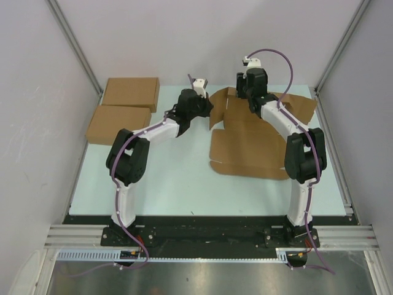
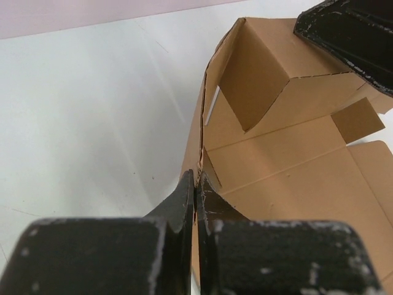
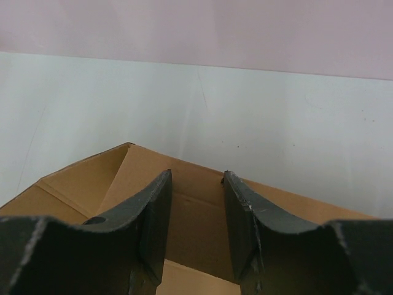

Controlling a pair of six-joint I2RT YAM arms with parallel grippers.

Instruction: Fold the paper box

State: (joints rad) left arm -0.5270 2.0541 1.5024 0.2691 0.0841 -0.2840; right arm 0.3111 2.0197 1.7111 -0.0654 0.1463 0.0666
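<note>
While part-folded, the paper box [image 1: 249, 150] points its flat end nearward.

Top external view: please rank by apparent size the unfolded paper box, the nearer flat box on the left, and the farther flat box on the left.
1. paper box: clearly the largest.
2 and 3. nearer flat box and farther flat box: they look about alike, so I won't rank them.

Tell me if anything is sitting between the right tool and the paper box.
Nothing visible does. The right tool, open, sits right at a raised panel of the paper box with nothing between them. The left tool is shut on its side wall.
</note>
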